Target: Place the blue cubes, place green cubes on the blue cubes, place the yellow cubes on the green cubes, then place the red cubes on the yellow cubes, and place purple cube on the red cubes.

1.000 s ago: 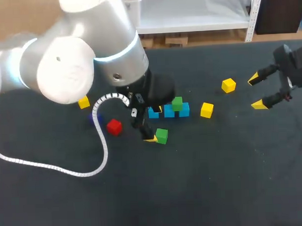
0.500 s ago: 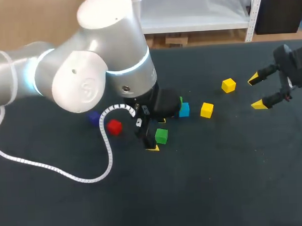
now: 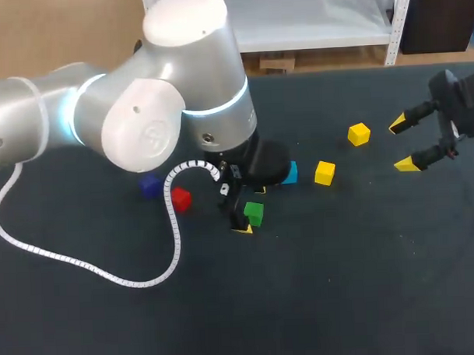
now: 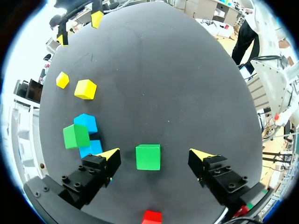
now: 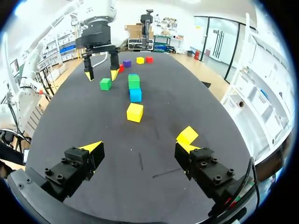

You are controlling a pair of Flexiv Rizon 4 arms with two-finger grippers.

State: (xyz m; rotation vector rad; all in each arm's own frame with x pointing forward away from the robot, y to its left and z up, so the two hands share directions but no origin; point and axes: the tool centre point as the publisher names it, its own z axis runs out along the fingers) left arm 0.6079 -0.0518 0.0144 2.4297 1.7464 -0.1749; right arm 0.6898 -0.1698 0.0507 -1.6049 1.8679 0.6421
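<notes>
Now the left gripper (image 4: 155, 153) stands wide open with a loose green cube (image 4: 148, 157) between its fingers, touching neither, just beside the blue cubes (image 4: 87, 123) bearing a second green cube (image 4: 75, 135), while the right gripper (image 5: 140, 147) hangs open well apart

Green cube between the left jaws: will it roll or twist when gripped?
Green cube looks rigid and flat-faced, so rolling seems unlikely. Its sides sit roughly square to the open jaws, so it probably won't twist. Small, likely light.
</notes>
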